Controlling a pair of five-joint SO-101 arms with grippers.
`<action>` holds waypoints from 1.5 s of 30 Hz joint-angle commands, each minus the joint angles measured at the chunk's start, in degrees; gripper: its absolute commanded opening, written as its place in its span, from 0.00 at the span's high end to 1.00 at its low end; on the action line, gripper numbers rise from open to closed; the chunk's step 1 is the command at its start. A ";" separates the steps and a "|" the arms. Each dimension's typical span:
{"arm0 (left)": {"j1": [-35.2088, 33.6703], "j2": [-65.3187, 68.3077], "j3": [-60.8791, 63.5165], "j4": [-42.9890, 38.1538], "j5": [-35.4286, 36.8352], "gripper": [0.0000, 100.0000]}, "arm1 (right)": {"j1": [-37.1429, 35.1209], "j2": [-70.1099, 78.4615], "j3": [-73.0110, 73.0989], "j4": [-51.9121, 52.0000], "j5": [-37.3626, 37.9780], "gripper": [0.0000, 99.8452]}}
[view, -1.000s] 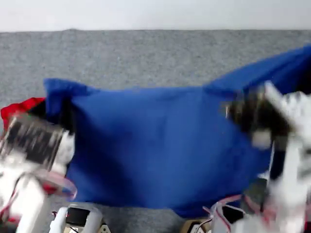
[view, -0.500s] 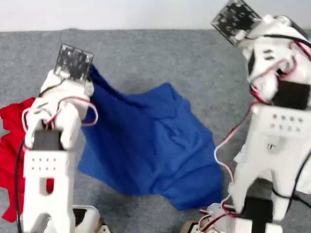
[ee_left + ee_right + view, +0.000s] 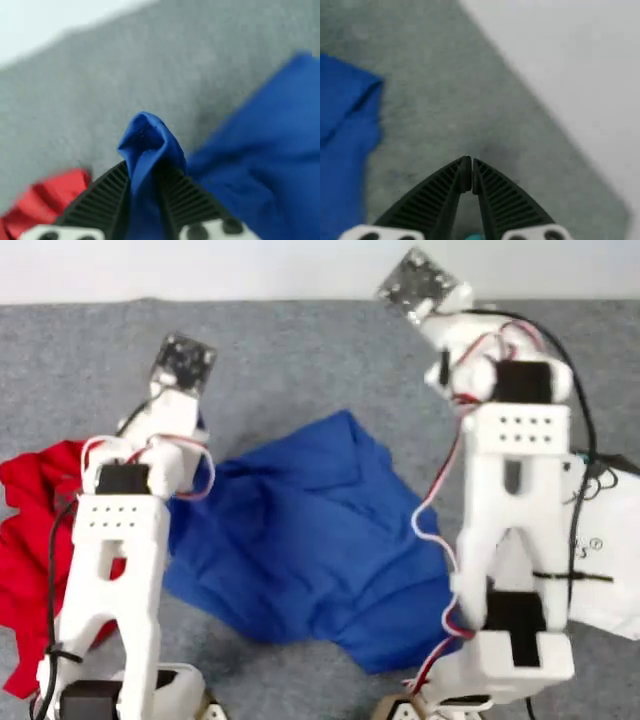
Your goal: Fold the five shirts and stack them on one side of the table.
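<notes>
A crumpled blue shirt (image 3: 310, 540) lies in the middle of the grey table. My left gripper (image 3: 146, 172) is shut on a pinched fold of the blue shirt (image 3: 147, 142), near its back left corner. A red shirt (image 3: 35, 510) lies bunched at the table's left side, partly under the left arm (image 3: 125, 510); the red shirt (image 3: 45, 200) also lies beside the left fingers. My right gripper (image 3: 468, 167) is shut with nothing in it, over bare table near the back edge, apart from the blue shirt (image 3: 345, 145). A white shirt (image 3: 605, 570) lies at the right.
The grey table (image 3: 300, 360) ends at a white wall along the back. The right arm (image 3: 515, 440) stands tall over the table's right half and hides part of the white shirt. Both arm bases sit at the front edge.
The blue shirt, earlier stretched wide between both arms, has dropped into a crumpled heap. The right gripper has let go and swung toward the back; the left still holds its corner.
</notes>
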 commanded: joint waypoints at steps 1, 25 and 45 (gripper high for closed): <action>0.70 -0.18 -2.59 8.53 -0.53 1.00 | -4.26 2.33 -0.62 8.22 -8.18 0.99; 0.26 -0.18 -0.31 15.47 -0.70 1.00 | -18.33 28.88 -9.32 11.82 -31.38 0.79; 0.18 -0.18 2.68 14.33 -0.70 1.00 | -19.65 40.75 -16.26 11.38 -31.30 0.92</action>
